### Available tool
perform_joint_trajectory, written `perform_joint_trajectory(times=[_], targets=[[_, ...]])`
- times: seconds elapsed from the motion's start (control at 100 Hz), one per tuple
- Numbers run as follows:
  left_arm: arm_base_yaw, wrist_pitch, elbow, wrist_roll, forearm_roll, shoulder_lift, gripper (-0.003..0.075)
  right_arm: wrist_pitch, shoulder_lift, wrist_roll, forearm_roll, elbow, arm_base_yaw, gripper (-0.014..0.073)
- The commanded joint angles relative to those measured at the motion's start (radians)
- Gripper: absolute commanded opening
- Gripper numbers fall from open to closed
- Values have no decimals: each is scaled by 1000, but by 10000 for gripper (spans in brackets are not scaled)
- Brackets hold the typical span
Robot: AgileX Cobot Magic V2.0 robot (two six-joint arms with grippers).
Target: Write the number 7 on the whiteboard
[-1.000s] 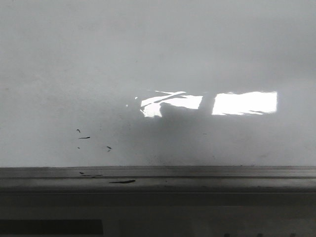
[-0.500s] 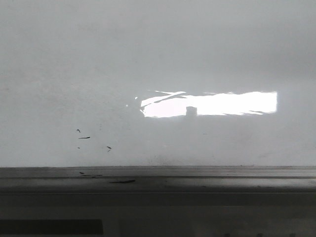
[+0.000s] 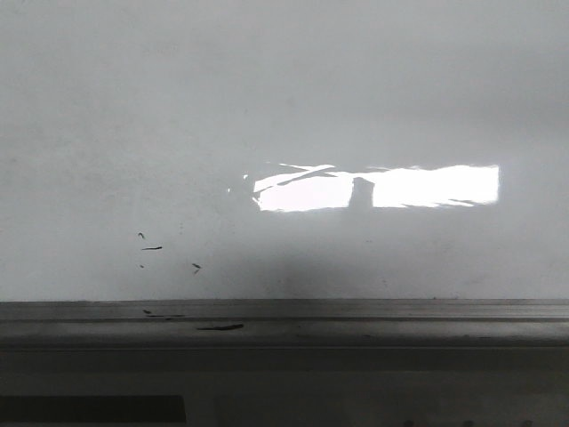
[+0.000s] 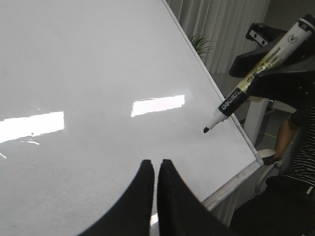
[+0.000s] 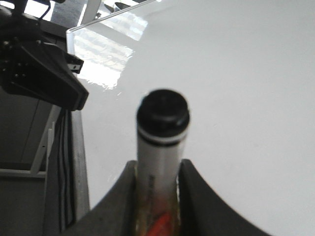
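The whiteboard (image 3: 267,107) fills the front view, with a bright reflection and a grey edge strip (image 3: 284,311). No number 7 shows on it, only tiny black specks (image 3: 151,247). Neither gripper shows in the front view. My left gripper (image 4: 157,162) is shut and empty, just over the board (image 4: 98,73). My right gripper (image 5: 157,164) is shut on a black-tipped white marker (image 5: 162,128). In the left wrist view the marker (image 4: 246,83) slants down, its tip in the air, clear of the board.
A black smear (image 3: 220,327) lies on the edge strip. Past the board's corner are a person's striped sleeve (image 4: 300,123), a white stand and a curtain with a plant (image 4: 202,46). The left arm's dark body (image 5: 39,64) shows beside the board's edge.
The dark shape across the bright reflection has shrunk from a broad shadow to a small notch, then grown into a narrow band slightly further right. The specks are unchanged.
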Motion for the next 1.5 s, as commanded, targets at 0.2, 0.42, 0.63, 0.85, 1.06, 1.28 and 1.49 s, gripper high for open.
perform_joint_trajectory(times=[0.2,0.42,0.63,0.85,1.06,1.28,1.49], targets=[[0,12,-27,-10,-18,8,-20,-158,-2,681,-723,-23,-9,-36],[0,12,-27,-10,-18,8,-20,-296,-4,681,-672,63,-125,-36],[0,12,-27,-10,-18,8,-20,-543,5,654,-577,197,-259,-37],[0,12,-27,-10,-18,8,-20,-621,78,654,-577,209,-329,-37],[0,12,-27,-10,-18,8,-20,-650,160,654,-577,203,-329,-37],[0,12,-27,-10,-18,8,-20,-664,207,602,-531,203,-330,-37],[0,12,-27,-10,-18,8,-20,-664,238,555,-462,203,-330,-36]])
